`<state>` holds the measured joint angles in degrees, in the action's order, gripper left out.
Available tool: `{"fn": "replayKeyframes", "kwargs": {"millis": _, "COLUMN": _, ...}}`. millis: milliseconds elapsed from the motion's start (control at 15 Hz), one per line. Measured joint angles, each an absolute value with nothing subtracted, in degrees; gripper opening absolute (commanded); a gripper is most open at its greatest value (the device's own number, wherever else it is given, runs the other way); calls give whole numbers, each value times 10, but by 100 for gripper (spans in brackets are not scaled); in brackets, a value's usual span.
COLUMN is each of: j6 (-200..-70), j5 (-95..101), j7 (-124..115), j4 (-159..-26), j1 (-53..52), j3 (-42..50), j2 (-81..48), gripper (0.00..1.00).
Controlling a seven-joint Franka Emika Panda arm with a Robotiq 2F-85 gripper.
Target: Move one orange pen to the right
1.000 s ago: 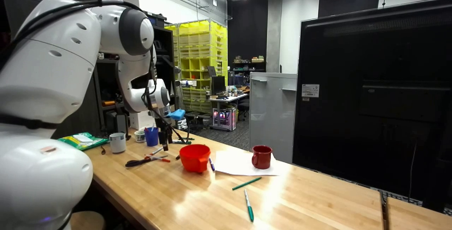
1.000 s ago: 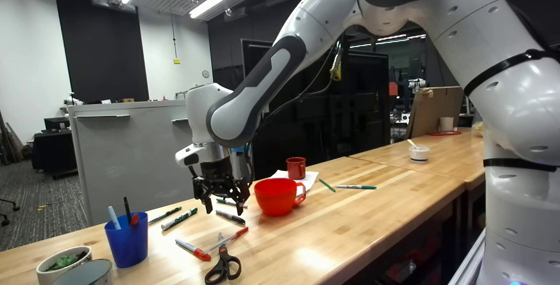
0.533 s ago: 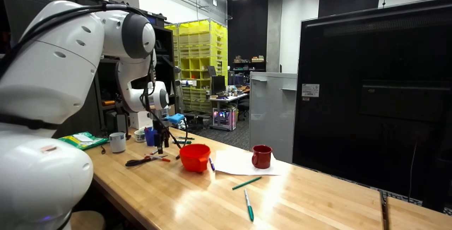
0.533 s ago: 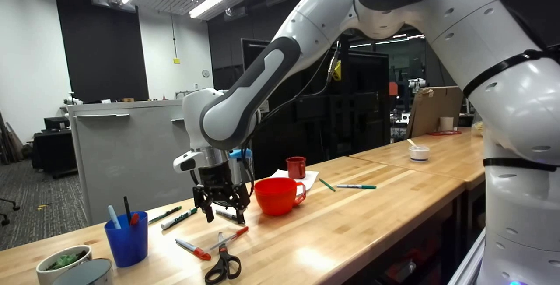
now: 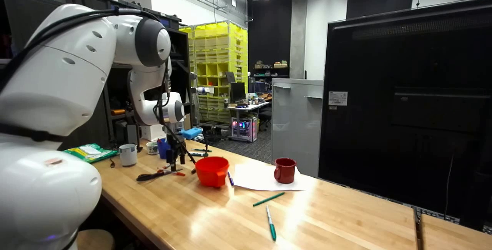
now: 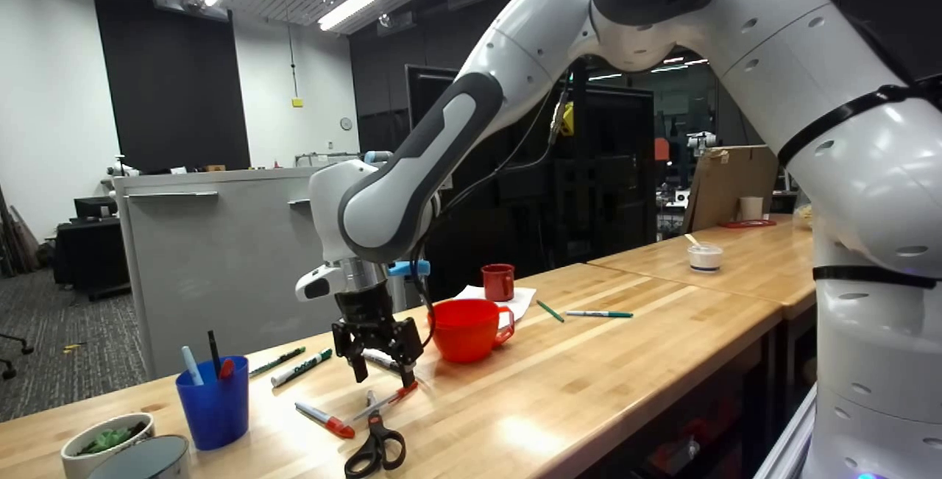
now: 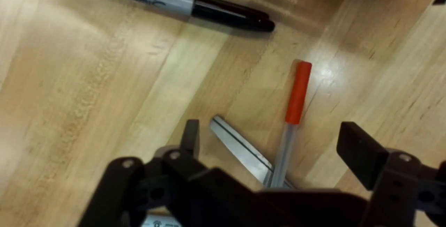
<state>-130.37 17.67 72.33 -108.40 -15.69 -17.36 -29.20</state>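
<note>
The orange pen has an orange-red cap (image 7: 298,92) and a clear barrel (image 7: 285,143). It lies across the scissors' blades (image 7: 240,148) on the wooden table; its lower end is hidden behind the gripper body in the wrist view. The pen (image 6: 402,393) also shows in an exterior view, and its cap (image 5: 180,173) in the other picture of the table. My gripper (image 7: 270,133) is open and empty, just above the pen. In the wrist view the barrel lies between the two fingers, with the cap beyond them. The gripper also shows in an exterior view (image 6: 383,378).
A red-capped grey marker (image 6: 325,419) and the scissors' handles (image 6: 376,449) lie close by. A black-capped marker (image 7: 231,14) lies beyond the pen. A red bowl (image 6: 464,332) stands beside the gripper. A blue cup (image 6: 213,409) and a dark red mug (image 6: 498,282) stand farther off.
My gripper has come down towards the table over the pen, with its fingers still open. The pen, scissors and bowl have not moved.
</note>
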Motion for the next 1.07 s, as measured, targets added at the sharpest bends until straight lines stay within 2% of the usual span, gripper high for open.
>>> {"fn": "replayKeyframes", "kwargs": {"millis": 267, "j6": -1298, "j5": 177, "j7": 688, "j4": -1085, "j1": -157, "j3": -170, "j2": -303, "gripper": 100}}
{"fn": "replayKeyframes", "kwargs": {"millis": 333, "j6": -1295, "j5": 177, "j7": 679, "j4": -1085, "j1": -157, "j3": -169, "j2": -305, "gripper": 75}}
{"fn": "replayKeyframes", "kwargs": {"millis": 400, "j6": -1293, "j5": 177, "j7": 670, "j4": -1085, "j1": -157, "j3": -168, "j2": -305, "gripper": 73}}
{"fn": "replayKeyframes", "kwargs": {"millis": 533, "j6": -1290, "j5": 177, "j7": 655, "j4": -1084, "j1": -157, "j3": -168, "j2": -305, "gripper": 63}}
{"fn": "replayKeyframes", "kwargs": {"millis": 933, "j6": -1280, "j5": 177, "j7": 630, "j4": -1071, "j1": -157, "j3": -168, "j2": -305, "gripper": 14}}
{"fn": "replayKeyframes", "kwargs": {"millis": 1067, "j6": -1278, "j5": 177, "j7": 625, "j4": -1070, "j1": -157, "j3": -168, "j2": -305, "gripper": 1}}
